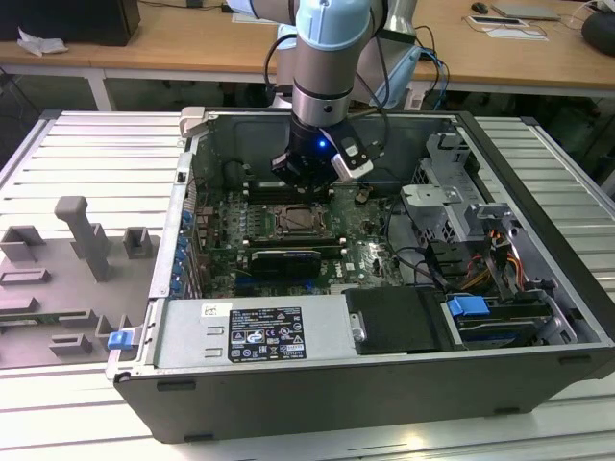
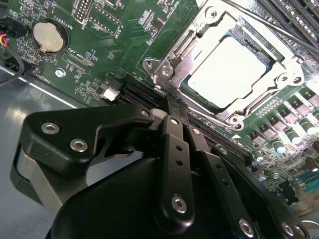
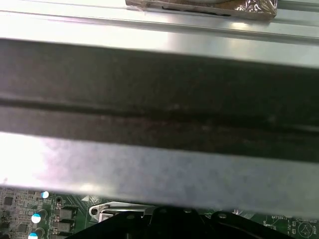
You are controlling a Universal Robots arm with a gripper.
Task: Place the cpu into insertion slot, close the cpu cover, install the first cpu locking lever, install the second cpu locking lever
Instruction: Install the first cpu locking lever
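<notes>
End effector (image 1: 306, 181) sits low inside the open computer case (image 1: 538, 370), right over the green motherboard (image 1: 360, 252), just behind the insertion slot (image 1: 300, 220) in the exterior view. In the second wrist view the end effector (image 2: 174, 110) has its black fingers (image 2: 175, 149) drawn together, narrow tips nearly touching, nothing clamped between them; tips point at the near corner of the insertion slot (image 2: 234, 69) and sit just beside its silver rim, can't tell if touching. The cpu (image 2: 227, 69) lies flat in the slot, pale silver top showing through the window of the cpu cover (image 2: 209, 30), which lies down flat around it. Thin metal lever rods run along the socket edges; can't tell if they are latched. A round coin battery (image 2: 48, 37) sits on the board well apart from the socket, and long black memory slots (image 2: 291, 20) run just past the socket's far side. In the first wrist view a grey metal case wall (image 3: 159, 164) crosses the frame, with a strip of green board (image 3: 30, 214) and the dark top of the end effector (image 3: 169, 226) beneath it. Exterior view: grey fixture blocks (image 1: 82, 250) stand on the ribbed metal tabletop (image 1: 86, 134) at the exterior view's left of the case; wooden desks (image 1: 192, 38) behind.
</notes>
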